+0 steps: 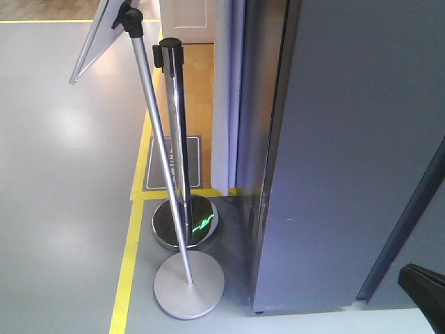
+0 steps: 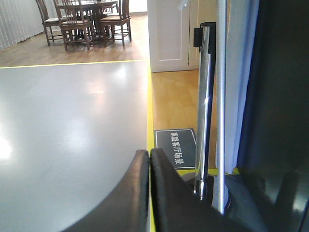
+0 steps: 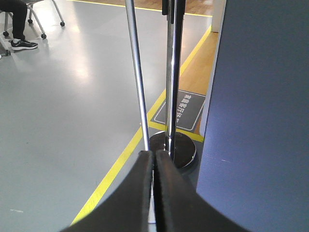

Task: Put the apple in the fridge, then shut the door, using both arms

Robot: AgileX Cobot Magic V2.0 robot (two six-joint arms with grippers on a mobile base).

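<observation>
Beside the fridge [image 1: 348, 153], both grippers, left [image 2: 149, 164] and right [image 3: 154, 166], are pinched together and empty; no apple visible, so find it first.

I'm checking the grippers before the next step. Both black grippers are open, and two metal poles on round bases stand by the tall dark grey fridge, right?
Not quite. The left black gripper and the right black gripper are both shut and empty, as each wrist view shows. The rest holds: two metal poles, one on a matte round base and one on a shiny one, stand by the tall dark grey fridge.
</observation>
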